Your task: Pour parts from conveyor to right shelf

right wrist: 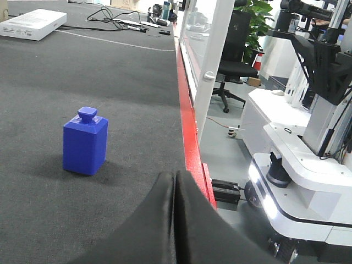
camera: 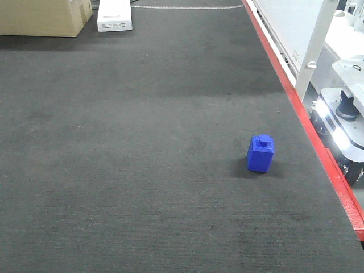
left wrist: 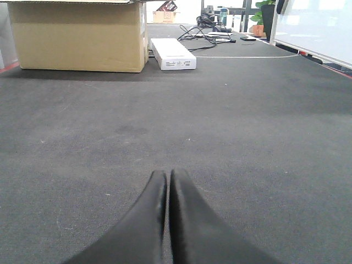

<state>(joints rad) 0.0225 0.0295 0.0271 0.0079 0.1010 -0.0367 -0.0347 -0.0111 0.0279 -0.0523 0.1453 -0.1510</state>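
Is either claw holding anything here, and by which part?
Nothing is held. The left claw and right claw are both shut empty; the blue block stands untouched on the conveyor.

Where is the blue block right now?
In the front view, the blue block stands upright on the grey belt, toward its right side near the red edge strip.

cardboard box (camera: 41, 17) cut off at top, white robot base (camera: 354, 73) cut off rt
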